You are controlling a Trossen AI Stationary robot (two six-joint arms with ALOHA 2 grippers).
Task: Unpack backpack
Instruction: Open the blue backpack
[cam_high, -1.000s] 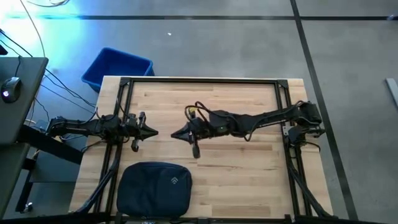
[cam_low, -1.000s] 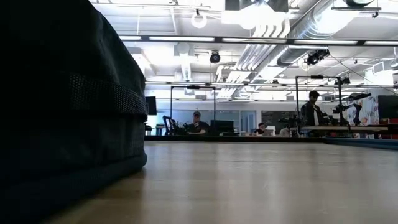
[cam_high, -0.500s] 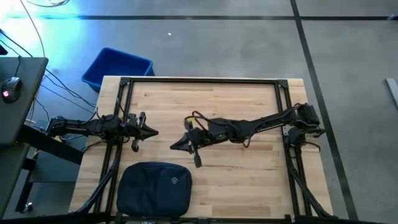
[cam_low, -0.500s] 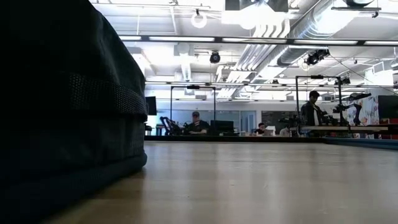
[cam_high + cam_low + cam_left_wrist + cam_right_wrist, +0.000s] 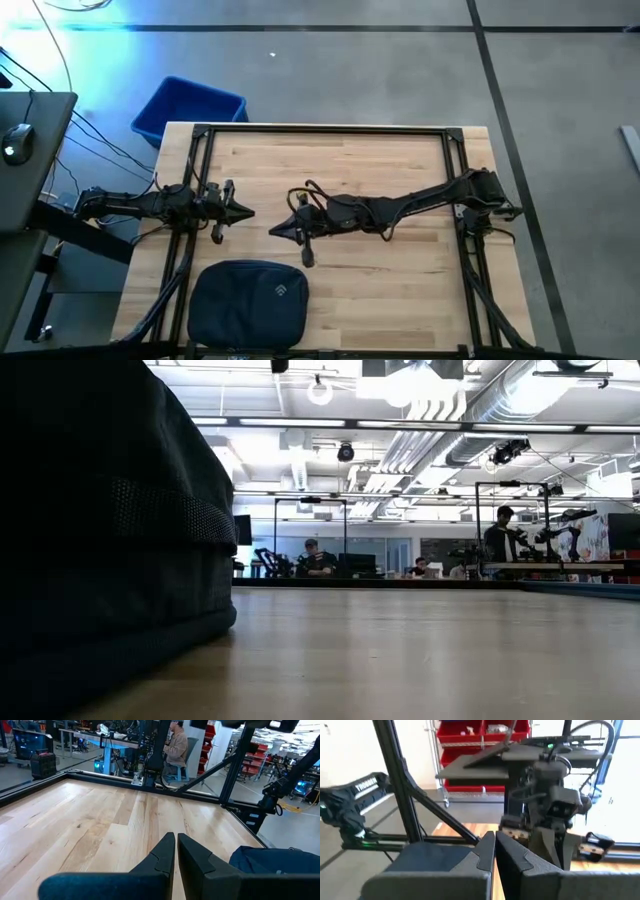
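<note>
Backpack flat at table's near edge, left of centre, logo side up, zipped as far as can be seen. In low view fills left side close to lens; mesh strip on side visible. In left wrist view only a navy corner shows.

Right gripper reached across to mid-table, tips pointing toward left arm, hovering just beyond backpack's far edge, not touching it. Fingers pressed together w/ nothing between them. Cable loop on that arm near wrist.

Left gripper parked at table's left side, tips pointing toward centre, apart from backpack. Fingers together too, empty, above bare wood.

Tips of both grippers near each other, small gap btwn them, not touching. In right wrist view, left arm seen head-on past the fingers, red shelving behind.

Blue bin on floor off table's far left corner. Mouse on dark desk at far left.

Low view bkgd: person seated at desk, another standing at right. Neither gripper visible in low view.
</note>
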